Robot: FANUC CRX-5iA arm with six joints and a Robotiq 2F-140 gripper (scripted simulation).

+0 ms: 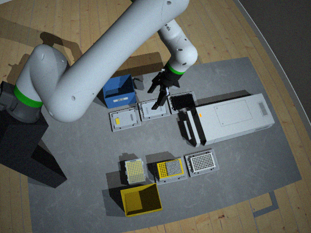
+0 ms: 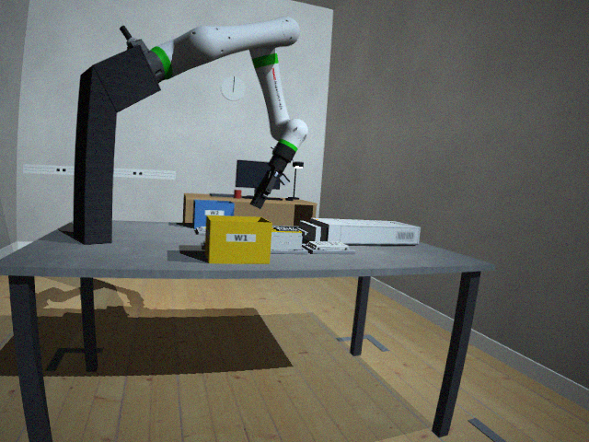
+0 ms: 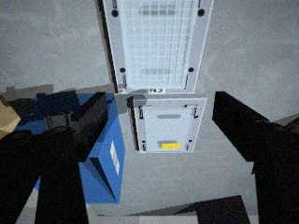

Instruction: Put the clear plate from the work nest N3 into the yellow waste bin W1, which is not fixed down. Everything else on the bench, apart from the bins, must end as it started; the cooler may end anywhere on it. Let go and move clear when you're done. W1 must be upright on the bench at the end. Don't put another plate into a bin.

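Observation:
The clear plate (image 1: 153, 109) lies flat in the work nest N3, the middle one of the back row, and it fills the top of the wrist view (image 3: 156, 42) above the N3 label (image 3: 156, 90). My gripper (image 1: 154, 99) hangs tilted a little above that plate, open and empty; its two dark fingers frame the wrist view (image 3: 163, 126). In the side view the gripper (image 2: 261, 197) is well above the bench. The yellow waste bin W1 (image 1: 140, 199) (image 2: 237, 238) stands upright and empty at the front of the bench.
A blue bin (image 1: 119, 91) stands close to the left of the gripper. A nest with a yellow tag (image 1: 124, 121) lies left of N3, a black plate (image 1: 182, 101) right of it. A large white device (image 1: 231, 117) is further right. Three racks (image 1: 169, 168) stand in front.

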